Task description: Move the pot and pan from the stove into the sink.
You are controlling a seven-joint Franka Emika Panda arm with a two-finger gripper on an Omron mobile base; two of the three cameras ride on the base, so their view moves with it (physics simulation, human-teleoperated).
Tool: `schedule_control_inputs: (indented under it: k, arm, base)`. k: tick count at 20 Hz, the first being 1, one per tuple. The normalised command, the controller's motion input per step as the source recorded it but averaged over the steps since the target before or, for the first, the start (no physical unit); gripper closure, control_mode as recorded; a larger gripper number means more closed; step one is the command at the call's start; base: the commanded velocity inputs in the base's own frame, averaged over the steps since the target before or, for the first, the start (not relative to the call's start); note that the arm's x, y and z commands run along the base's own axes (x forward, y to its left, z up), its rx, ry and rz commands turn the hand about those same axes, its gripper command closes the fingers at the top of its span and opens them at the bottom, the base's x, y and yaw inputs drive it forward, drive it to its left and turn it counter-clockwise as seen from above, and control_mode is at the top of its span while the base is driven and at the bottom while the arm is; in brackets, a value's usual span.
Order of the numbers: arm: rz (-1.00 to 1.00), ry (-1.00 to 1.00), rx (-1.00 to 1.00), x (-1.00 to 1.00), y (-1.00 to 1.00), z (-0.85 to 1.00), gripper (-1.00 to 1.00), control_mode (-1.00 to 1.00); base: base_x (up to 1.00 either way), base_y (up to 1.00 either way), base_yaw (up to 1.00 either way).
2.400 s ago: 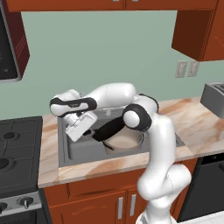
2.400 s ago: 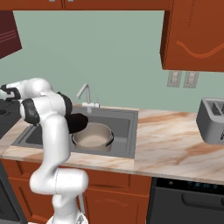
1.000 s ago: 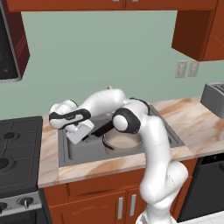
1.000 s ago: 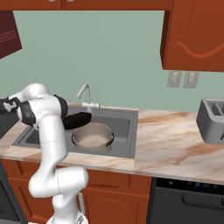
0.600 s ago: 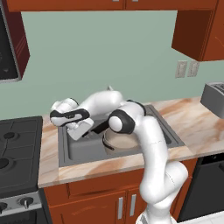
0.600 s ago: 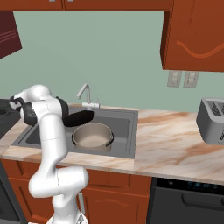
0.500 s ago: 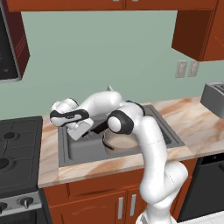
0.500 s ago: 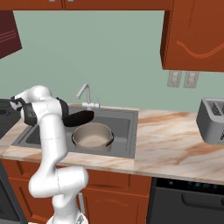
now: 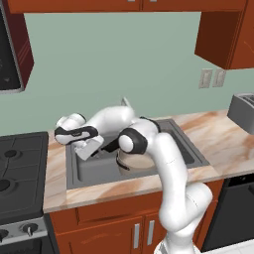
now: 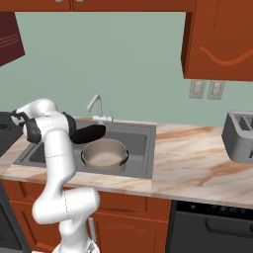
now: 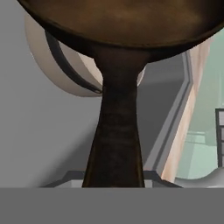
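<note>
My gripper (image 9: 100, 148) hangs low over the left part of the sink (image 9: 88, 171), shut on the long handle of the dark pan (image 11: 114, 135). In the right base view the pan (image 10: 89, 133) stretches out just above the left rim of the beige pot (image 10: 104, 153); I cannot tell whether they touch. The pot stands in the sink (image 10: 140, 143), partly behind my arm in the left base view (image 9: 140, 161). The hand view shows the pan's bowl ahead, with the pot (image 11: 65, 65) and the grey basin floor beneath. The black stove (image 9: 17, 173) lies to the left.
A silver faucet (image 10: 97, 106) rises behind the basin. A marble counter (image 10: 197, 168) runs to the right, with a grey toaster (image 10: 239, 136) on it. Wooden wall cabinets hang above, and a dark dishwasher front (image 10: 212, 225) sits below the counter.
Over the last seconds the hand has moved slightly left and down toward the sink with the pan. In the last half second almost nothing has shifted.
</note>
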Motion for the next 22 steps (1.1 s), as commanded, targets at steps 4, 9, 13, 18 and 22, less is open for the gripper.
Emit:
schedule_control_inputs:
  k: [4,9,13,18,22]
  arm:
    - [-0.05,-0.03,0.01,0.01,0.01,0.18,-1.0,-1.0]
    - [-0.08,-0.09,0.03,-0.19,0.07,0.54,-1.0,-1.0]
    - [-0.05,-0.13,0.04,-0.56,-0.01,0.61,-1.0,-1.0]
    - [-0.01,-0.17,0.05,-0.79,-0.18,0.43,-1.0,-1.0]
    - [0.0,-0.27,0.09,-0.86,-0.32,0.35,-1.0,-1.0]
  base:
    - [0.0,0.0,0.0]
    - [0.0,0.0,0.0]
    - [0.0,0.0,0.0]
    - [0.0,0.0,0.0]
    - [0.0,0.0,0.0]
